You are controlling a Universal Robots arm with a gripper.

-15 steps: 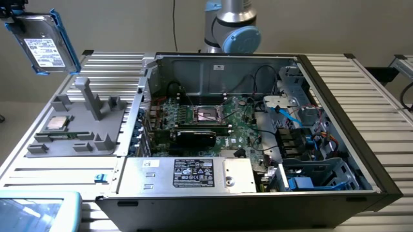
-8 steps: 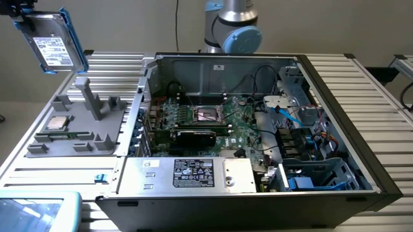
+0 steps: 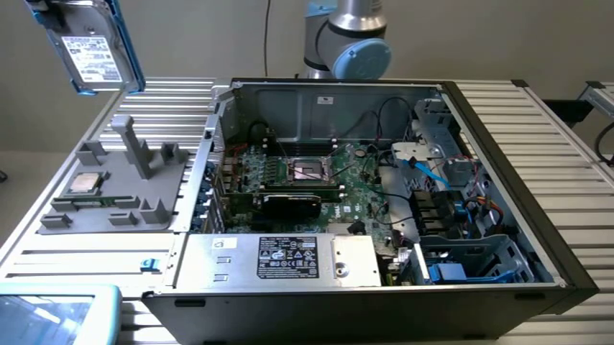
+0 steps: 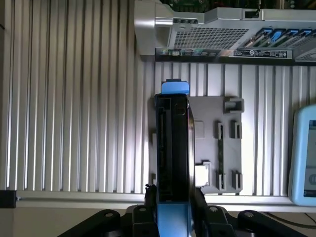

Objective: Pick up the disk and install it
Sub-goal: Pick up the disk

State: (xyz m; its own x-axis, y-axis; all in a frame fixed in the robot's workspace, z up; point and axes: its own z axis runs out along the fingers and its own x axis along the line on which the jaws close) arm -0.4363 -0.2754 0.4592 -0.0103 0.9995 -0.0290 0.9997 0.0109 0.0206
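Exterior view: the disk [image 3: 91, 50] hangs in open air at the upper corner on the exterior view's left, its white label facing out and its blue bracket running down both long edges; it is clear of everything, above the far end of a grey fixture tray [image 3: 144, 169] and well apart from the open computer case [image 3: 499, 144]; the ribbed table [image 3: 566, 165] lies bare beyond the case on the exterior view's right; the tray holds a small square processor chip [image 3: 85, 183] in a recess; inside the case sit the motherboard [image 3: 360, 194], a labelled power supply [image 3: 278, 259] along the near wall, and a drive cage [image 3: 479, 251] in the near corner on the exterior view's right, with another blue-bracketed unit [image 3: 446, 273] low inside it; the robot arm [image 3: 350, 36] rises behind the case.

Wrist view: the disk [image 4: 173, 148] is seen edge-on, upright, blue tab at its far end; the gripper [image 4: 173, 207] is clamped on it, dark fingers [image 4: 149, 195] pressing each flat side; the table [image 4: 74, 98] runs beneath, the grey fixture tray [image 4: 222, 148] behind the disk, the case [image 4: 222, 34] beyond.
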